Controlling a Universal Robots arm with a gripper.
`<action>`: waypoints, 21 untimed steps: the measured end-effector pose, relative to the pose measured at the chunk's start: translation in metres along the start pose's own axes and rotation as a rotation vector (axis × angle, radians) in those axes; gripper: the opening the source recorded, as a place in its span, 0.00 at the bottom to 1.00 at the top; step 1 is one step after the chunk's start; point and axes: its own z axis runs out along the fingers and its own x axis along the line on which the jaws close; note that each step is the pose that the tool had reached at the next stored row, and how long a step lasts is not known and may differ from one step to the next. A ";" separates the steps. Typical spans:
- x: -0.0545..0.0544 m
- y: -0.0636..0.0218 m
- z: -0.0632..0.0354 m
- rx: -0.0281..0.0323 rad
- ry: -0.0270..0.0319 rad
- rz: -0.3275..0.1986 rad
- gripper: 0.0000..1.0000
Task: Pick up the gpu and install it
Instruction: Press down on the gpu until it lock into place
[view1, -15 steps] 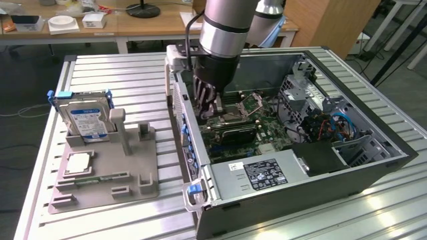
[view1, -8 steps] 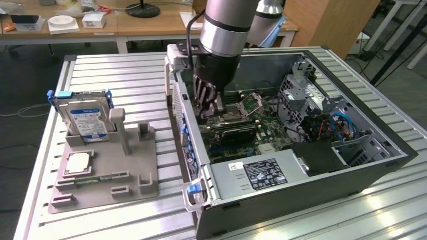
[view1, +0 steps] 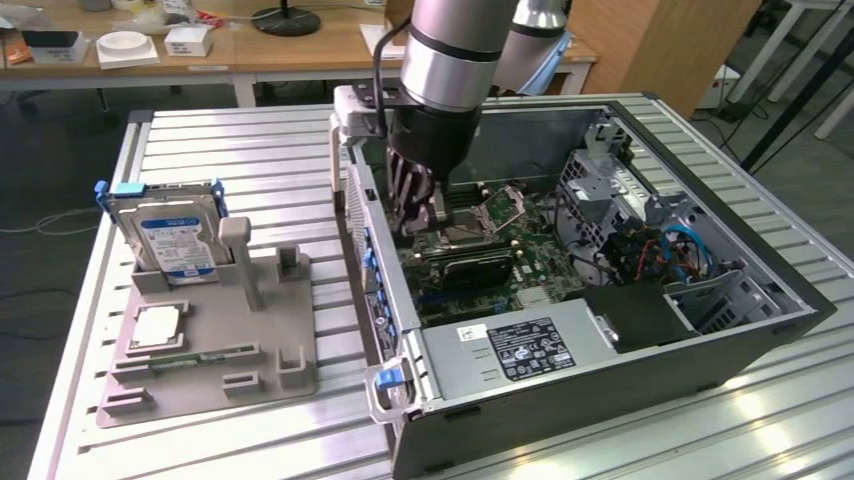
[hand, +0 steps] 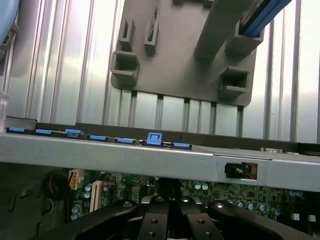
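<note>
Pushing down inside the computer case (view1: 747, 330) | pincer (view1: 424, 212) pressed together, low over the green board (view1: 474, 250) | gpu: you cannot make it out here | go slow, keep straight.

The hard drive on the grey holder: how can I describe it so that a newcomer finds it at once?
Start at the open computer case, then look to the exterior view's left, at the flat grey fixture plate on the ribbed table. The hard drive stands upright at the plate's far end. Only it has a silver body, blue-white label and blue side clips.
</note>
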 end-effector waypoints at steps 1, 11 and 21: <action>0.000 0.0001 -0.0008 -0.0006 0.0000 0.000 0.11; -0.004 0.0031 -0.0010 -0.0007 -0.0002 0.000 0.11; -0.007 0.0046 -0.0009 -0.0007 -0.0001 0.000 0.11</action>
